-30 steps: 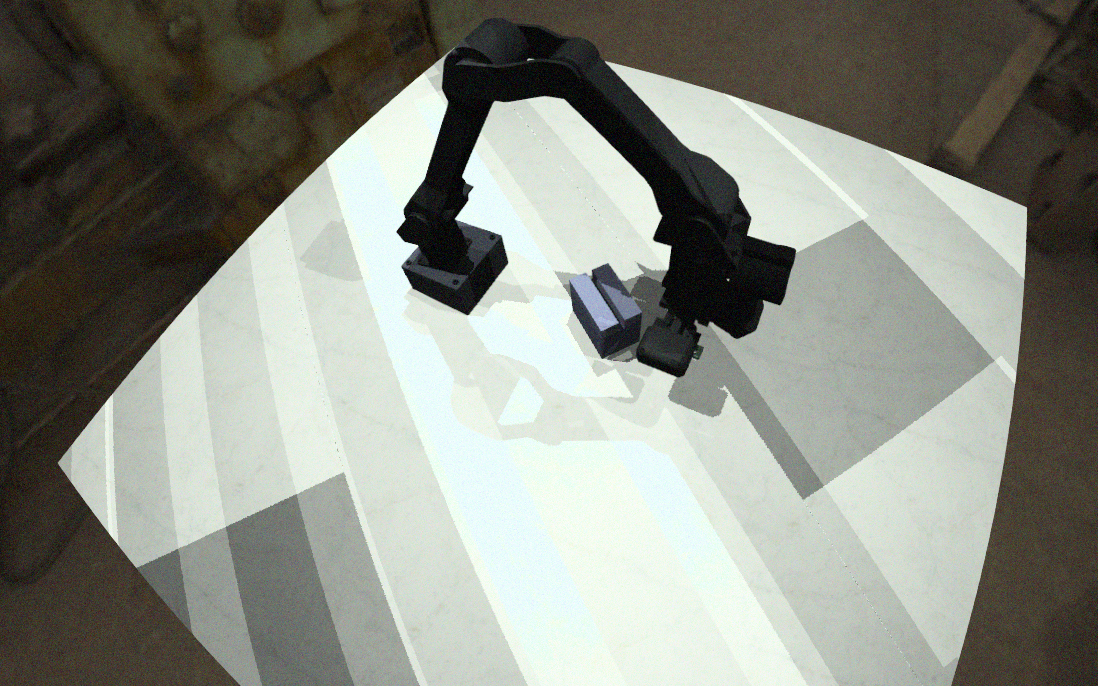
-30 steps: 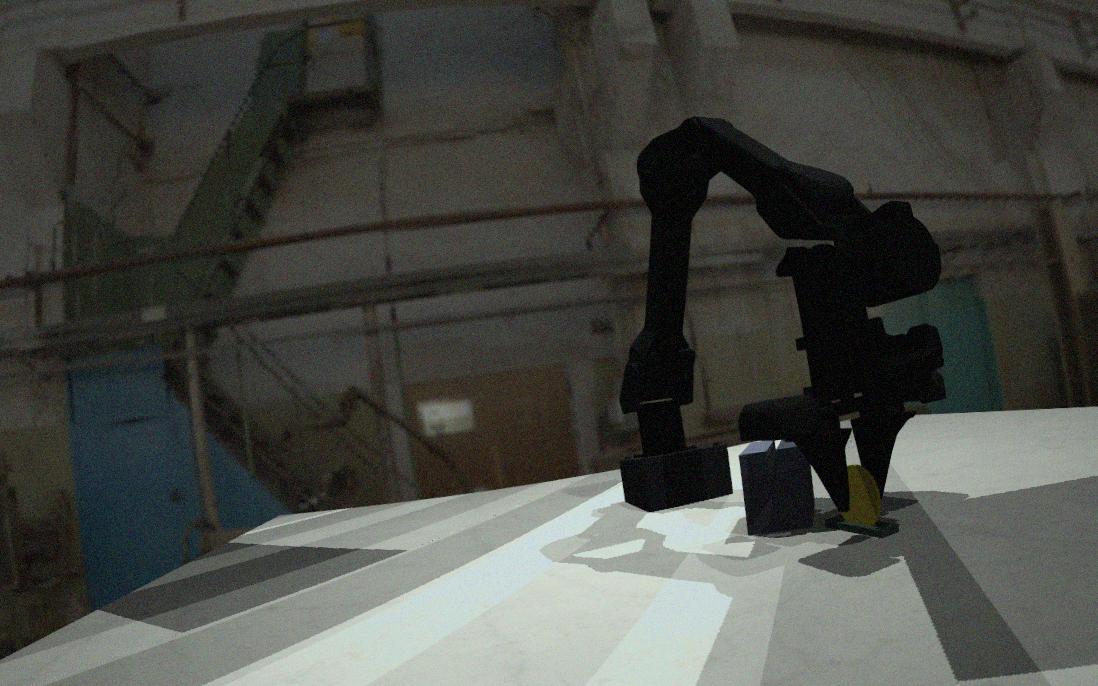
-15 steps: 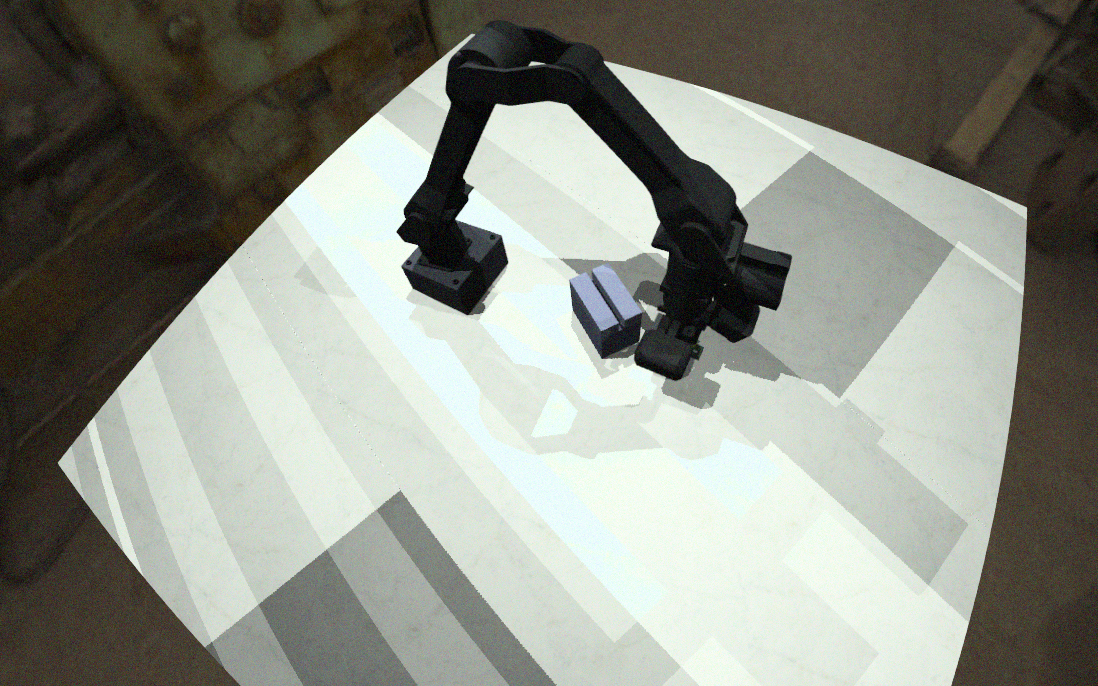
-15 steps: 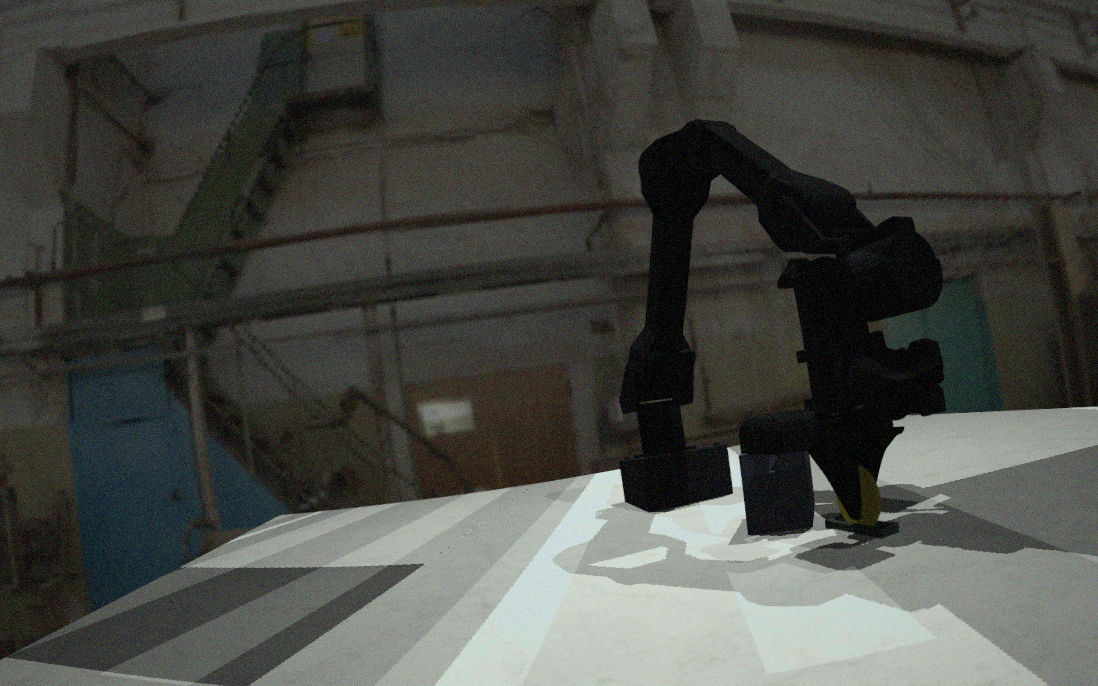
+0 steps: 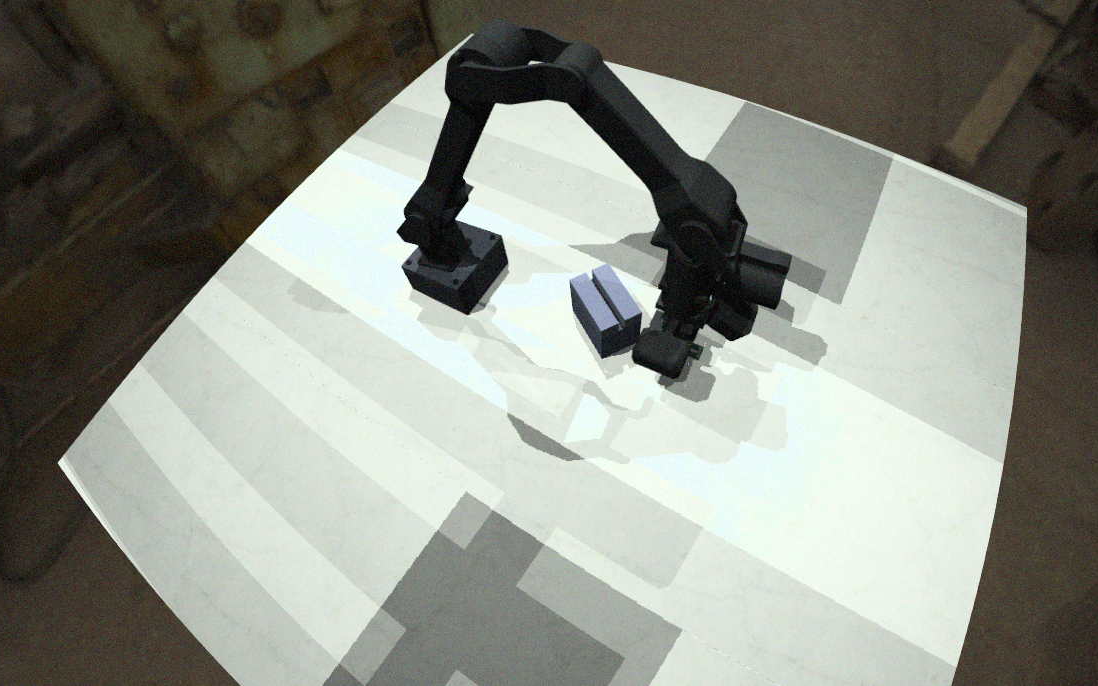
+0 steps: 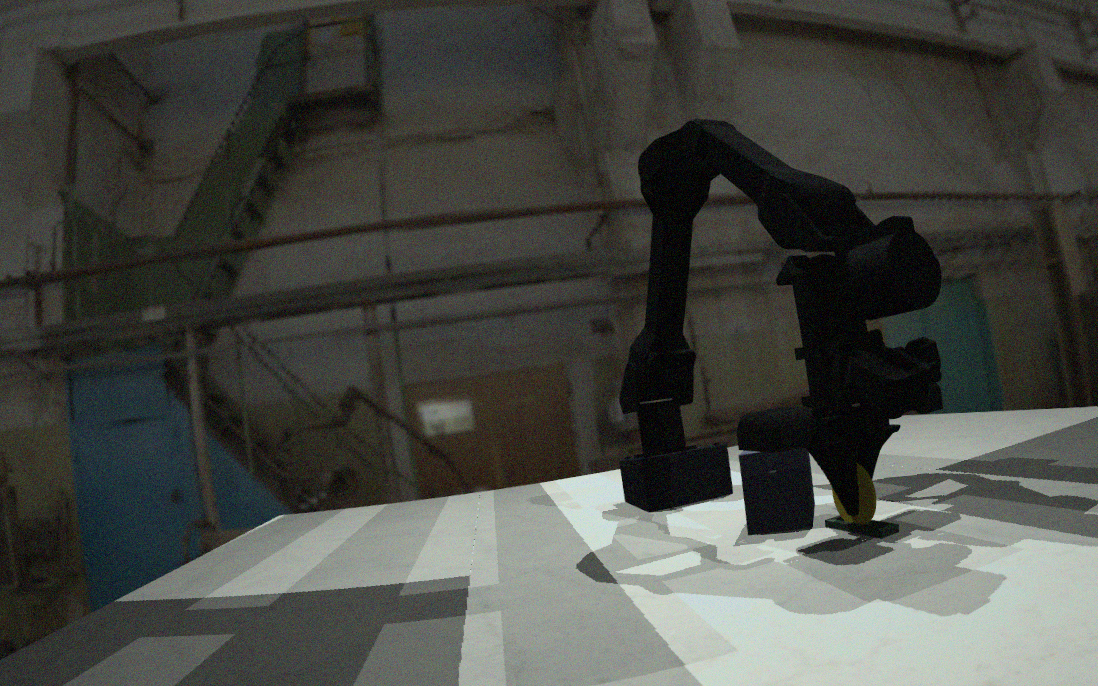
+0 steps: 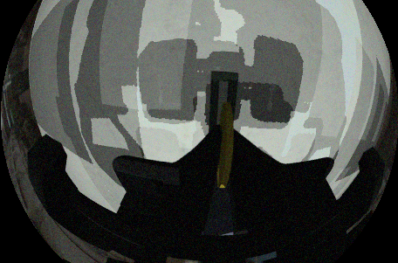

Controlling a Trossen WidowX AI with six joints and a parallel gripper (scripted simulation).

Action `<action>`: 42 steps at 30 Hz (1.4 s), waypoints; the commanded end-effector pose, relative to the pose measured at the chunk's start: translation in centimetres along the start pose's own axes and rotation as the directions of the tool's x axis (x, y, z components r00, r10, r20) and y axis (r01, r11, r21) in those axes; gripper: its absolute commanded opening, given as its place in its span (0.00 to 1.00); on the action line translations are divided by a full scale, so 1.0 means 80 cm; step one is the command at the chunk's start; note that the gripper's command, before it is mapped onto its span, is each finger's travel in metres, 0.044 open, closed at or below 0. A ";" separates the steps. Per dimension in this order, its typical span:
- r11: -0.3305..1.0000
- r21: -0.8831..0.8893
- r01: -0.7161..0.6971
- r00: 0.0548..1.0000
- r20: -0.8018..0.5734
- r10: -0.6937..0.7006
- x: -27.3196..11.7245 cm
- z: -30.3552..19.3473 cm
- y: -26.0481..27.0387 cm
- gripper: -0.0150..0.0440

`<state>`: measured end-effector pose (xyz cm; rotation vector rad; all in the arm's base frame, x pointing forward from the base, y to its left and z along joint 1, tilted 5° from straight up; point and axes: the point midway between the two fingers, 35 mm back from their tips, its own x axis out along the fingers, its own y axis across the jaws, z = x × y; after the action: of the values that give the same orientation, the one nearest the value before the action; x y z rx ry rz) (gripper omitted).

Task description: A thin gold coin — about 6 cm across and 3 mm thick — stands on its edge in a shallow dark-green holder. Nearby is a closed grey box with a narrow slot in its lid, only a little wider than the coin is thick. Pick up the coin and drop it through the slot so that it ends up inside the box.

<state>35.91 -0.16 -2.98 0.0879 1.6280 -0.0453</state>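
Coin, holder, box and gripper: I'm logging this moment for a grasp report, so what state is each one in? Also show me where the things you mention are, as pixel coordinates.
Gold coin [image 6: 864,501] [image 7: 225,152]: upright on its edge, gripped, its lower edge at the holder.
Dark-green holder [image 6: 863,527] [image 7: 224,76]: flat on the table, part of its slot showing in the wrist view.
Grey box [image 5: 603,315] [image 6: 777,494]: upright, lid on, slot uncovered.
Gripper [image 6: 854,511] [image 7: 222,130]: shut on the coin, pointing down.
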 end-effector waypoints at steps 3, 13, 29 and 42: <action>1.000 0.001 -0.002 1.000 0.018 0.002 -0.025 0.007 0.001 0.25; 1.000 0.001 -0.002 1.000 0.018 0.002 -0.056 0.008 0.000 0.25; 1.000 0.001 -0.002 1.000 0.018 0.002 -0.107 0.003 0.000 0.25; 0.993 0.119 -0.004 1.000 0.018 0.002 -0.115 0.002 0.001 0.25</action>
<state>36.38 -0.44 5.72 0.1211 1.6208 -0.0800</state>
